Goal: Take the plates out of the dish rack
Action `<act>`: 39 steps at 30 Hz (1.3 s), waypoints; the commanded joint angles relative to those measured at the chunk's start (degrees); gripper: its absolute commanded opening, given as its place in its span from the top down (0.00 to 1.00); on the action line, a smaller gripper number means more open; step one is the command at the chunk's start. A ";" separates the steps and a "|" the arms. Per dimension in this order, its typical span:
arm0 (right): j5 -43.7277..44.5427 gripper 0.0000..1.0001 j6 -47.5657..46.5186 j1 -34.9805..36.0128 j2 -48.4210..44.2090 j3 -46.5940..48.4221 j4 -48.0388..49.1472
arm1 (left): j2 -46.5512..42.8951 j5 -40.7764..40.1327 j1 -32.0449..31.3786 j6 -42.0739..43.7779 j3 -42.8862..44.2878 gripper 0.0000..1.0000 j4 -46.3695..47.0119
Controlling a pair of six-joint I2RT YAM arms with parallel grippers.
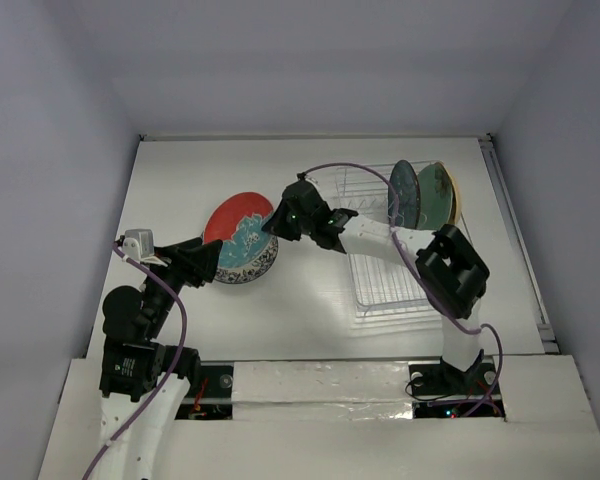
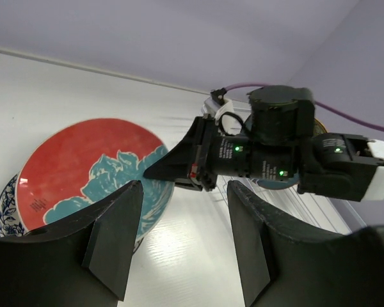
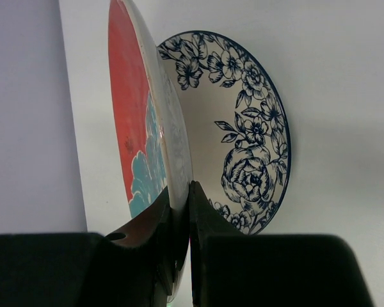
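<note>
Right gripper (image 3: 182,195): pinching the near rim of the red plate (image 1: 238,215), jaws clenched on it.
Red plate: hanging tilted, well left of the rack (image 1: 385,275), partly overlapping the floral plate (image 3: 249,128); whether the two are touching, I cannot tell.
Floral plate: lying flat on the table (image 1: 180,180), left of the rack, already unloaded.
Left gripper (image 2: 182,240): hovering released, jaws spread and grasping nothing, farther left of the rack than both plates, pointing at the red plate's rim.
Rack load: teal plate (image 1: 404,192) and green plate (image 1: 435,195) are standing upright at the rack's far end, with a tan plate (image 1: 456,205) showing as a thin rim behind them.
Step in hand: seemingly placing the second plate, bringing it down on the floral one to start a stack.
Progress: by my reading, one plate down, one in the air, three waiting in the rack.
Next move: probably tipping the red plate flat, lowering it centred on the floral plate, then letting go and drawing the fingers out sideways without dragging the rim.
Care: the left gripper is sitting near the drop spot, so the two arms are needing room from each other.
</note>
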 commanded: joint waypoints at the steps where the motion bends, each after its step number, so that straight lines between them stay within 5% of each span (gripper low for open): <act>1: -1.93 1.00 5.96 0.84 -0.81 2.05 14.86 | 0.28 -0.11 -0.28 0.09 -0.01 0.48 2.40; 11: -3.95 0.90 7.29 1.37 2.79 0.21 16.36 | 0.19 0.15 -0.28 0.27 0.08 0.48 2.49; 21: -0.63 0.24 -2.81 1.89 2.18 -0.24 1.64 | -0.25 0.51 -0.28 0.18 -0.01 0.48 2.58; 27: 5.27 0.03 -12.66 2.42 3.06 3.99 -10.87 | -0.25 0.68 -0.28 0.27 -0.01 0.48 2.67; 34: 6.34 0.01 -15.74 2.42 5.69 5.30 -13.09 | -0.60 0.68 -0.28 0.27 -0.09 0.48 2.75; 39: 6.33 0.17 -15.66 2.95 6.13 6.71 -12.82 | -0.69 0.68 -0.28 0.27 -0.09 0.48 2.67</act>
